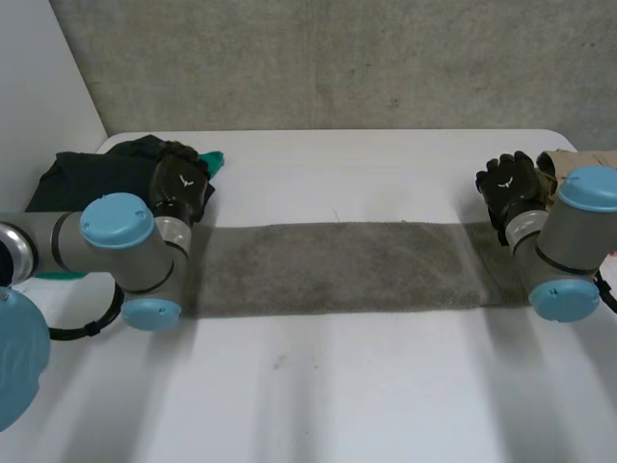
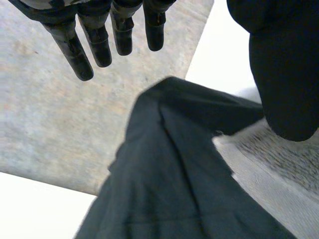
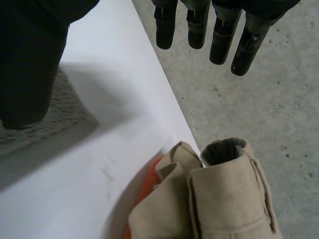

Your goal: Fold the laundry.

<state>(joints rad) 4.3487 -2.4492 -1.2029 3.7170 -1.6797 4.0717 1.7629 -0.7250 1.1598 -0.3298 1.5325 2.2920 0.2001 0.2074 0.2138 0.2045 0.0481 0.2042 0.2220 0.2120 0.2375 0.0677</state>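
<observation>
Left hand [image 1: 180, 183], right hand [image 1: 509, 185]: both straight-fingered.

We count one grey towel [image 1: 337, 268] across the middle of the frame, one dark garment [image 1: 96, 174] at upper left, one green cloth [image 1: 212, 162] beside it, one beige garment [image 3: 224, 199], one orange cloth [image 3: 147, 191] against it, two hands, the left hand [image 1: 181, 183] and the right hand [image 1: 509, 185], and one worktop [image 1: 337, 386].

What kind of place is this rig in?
Probably a lab or test bay, not a home. A bare white table stands against a rough grey concrete surface. A long grey terry towel lies flat, with a crumpled dark garment and a beige twill garment at the table's corners.
</observation>
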